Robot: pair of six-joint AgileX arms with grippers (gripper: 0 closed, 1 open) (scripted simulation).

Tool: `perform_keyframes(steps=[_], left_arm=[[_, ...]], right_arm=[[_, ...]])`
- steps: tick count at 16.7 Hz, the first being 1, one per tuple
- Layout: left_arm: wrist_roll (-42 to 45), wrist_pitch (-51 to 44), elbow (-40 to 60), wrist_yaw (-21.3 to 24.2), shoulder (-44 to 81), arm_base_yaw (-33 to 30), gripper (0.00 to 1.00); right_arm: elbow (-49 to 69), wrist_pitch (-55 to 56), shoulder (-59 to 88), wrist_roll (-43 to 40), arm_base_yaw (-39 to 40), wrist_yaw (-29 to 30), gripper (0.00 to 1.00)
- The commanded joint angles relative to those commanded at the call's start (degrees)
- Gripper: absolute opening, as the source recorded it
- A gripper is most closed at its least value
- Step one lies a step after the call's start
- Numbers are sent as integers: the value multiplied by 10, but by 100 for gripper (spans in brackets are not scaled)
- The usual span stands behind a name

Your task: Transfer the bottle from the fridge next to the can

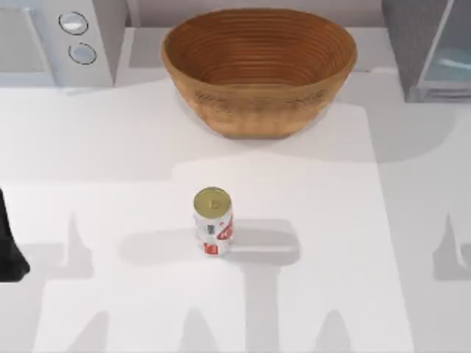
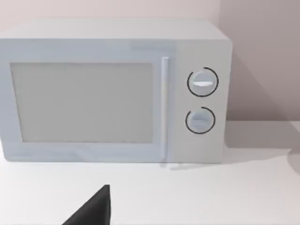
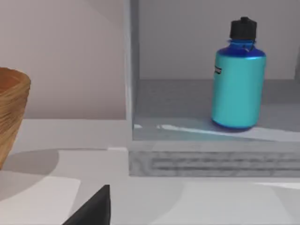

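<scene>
The turquoise bottle [image 3: 237, 77] with a black cap stands upright inside the open grey fridge [image 3: 197, 154], on its floor. The fridge [image 1: 430, 51] is at the table's far right corner. The white can [image 1: 213, 220] with red markings and a gold top stands upright near the middle of the table. A dark part of my right gripper [image 3: 93, 211] sits low in the right wrist view, well short of the fridge. My left arm [image 1: 11, 243] is parked at the table's left edge, and a dark part of the left gripper [image 2: 93, 211] faces the box with two knobs.
A large wicker basket [image 1: 259, 70] stands at the back centre, between the fridge and a light-grey box with two round knobs [image 1: 59, 37] at the back left. The basket's edge [image 3: 11, 112] lies left of the fridge frame. Open tabletop surrounds the can.
</scene>
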Motion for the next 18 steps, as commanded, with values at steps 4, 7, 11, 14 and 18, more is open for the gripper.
perform_keyframes(steps=[4, 7, 11, 14, 18], left_arm=[[0, 0, 0, 0, 0, 0, 100], [0, 0, 0, 0, 0, 0, 100], [0, 0, 0, 0, 0, 0, 100], [0, 0, 0, 0, 0, 0, 100], [0, 0, 0, 0, 0, 0, 100]], right_arm=[[13, 16, 18, 0, -4, -1, 100], [59, 72, 90, 0, -16, -8, 100], [150, 184, 272, 1, -38, -26, 100], [228, 282, 463, 2, -56, -43, 100], [335, 416, 743, 3, -81, -67, 100]])
